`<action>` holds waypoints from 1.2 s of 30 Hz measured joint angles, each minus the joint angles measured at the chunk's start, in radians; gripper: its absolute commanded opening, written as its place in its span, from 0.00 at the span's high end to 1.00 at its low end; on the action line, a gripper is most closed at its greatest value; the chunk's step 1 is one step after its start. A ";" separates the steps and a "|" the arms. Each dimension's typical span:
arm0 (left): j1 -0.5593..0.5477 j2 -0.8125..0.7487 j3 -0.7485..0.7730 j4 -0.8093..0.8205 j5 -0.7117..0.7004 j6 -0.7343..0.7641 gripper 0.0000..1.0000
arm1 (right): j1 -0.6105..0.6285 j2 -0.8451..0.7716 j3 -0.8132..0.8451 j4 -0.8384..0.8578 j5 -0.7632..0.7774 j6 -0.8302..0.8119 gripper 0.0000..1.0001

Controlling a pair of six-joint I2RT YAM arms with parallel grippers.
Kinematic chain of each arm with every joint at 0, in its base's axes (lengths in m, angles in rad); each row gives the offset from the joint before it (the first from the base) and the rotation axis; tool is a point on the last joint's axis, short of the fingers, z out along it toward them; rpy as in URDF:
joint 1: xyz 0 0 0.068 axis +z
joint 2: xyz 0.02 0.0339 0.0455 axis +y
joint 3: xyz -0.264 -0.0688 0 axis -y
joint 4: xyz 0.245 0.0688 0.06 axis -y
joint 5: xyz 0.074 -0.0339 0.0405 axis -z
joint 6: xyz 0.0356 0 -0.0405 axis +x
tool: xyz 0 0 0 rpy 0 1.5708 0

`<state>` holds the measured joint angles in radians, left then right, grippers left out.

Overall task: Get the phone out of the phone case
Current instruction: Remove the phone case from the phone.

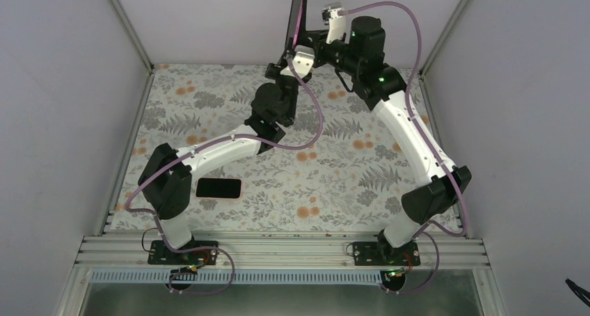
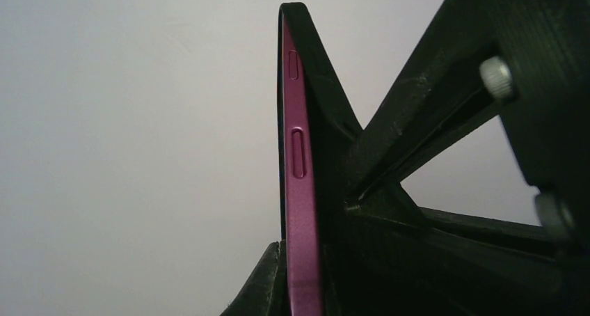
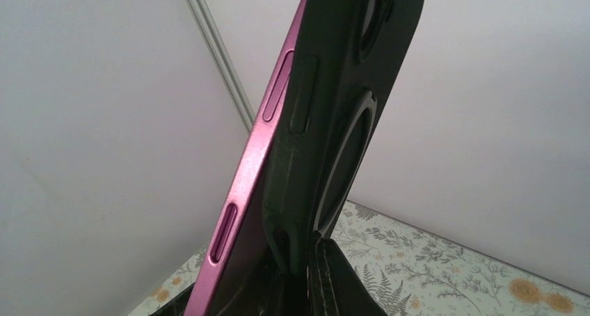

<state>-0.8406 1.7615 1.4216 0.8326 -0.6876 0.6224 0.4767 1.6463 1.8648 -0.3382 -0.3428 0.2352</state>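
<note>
A magenta phone (image 1: 298, 20) in a black phone case (image 1: 303, 10) is held upright, high above the far edge of the table. My left gripper (image 1: 295, 54) is shut on its lower end. In the left wrist view the phone's magenta side (image 2: 299, 191) runs up between the jaws of the left gripper (image 2: 300, 295), with the case (image 2: 323, 114) on its right. My right gripper (image 1: 314, 39) grips from the right. In the right wrist view the right gripper (image 3: 299, 291) is shut on the case (image 3: 327, 142), whose side edge stands slightly off the phone (image 3: 243, 184).
A dark flat phone-shaped slab with a pinkish rim (image 1: 218, 188) lies on the floral mat (image 1: 334, 163) near the left arm's base. White walls close in the back and both sides. A metal rail (image 1: 278, 250) runs along the near edge.
</note>
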 measured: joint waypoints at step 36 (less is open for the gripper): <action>0.078 -0.258 -0.421 0.059 -0.025 0.469 0.98 | -0.140 -0.084 -0.119 -0.143 0.346 -0.348 0.97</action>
<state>-0.7624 1.5032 1.0004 0.8913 -0.7124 1.0912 0.3363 1.5623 1.7462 -0.4812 0.0029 -0.1123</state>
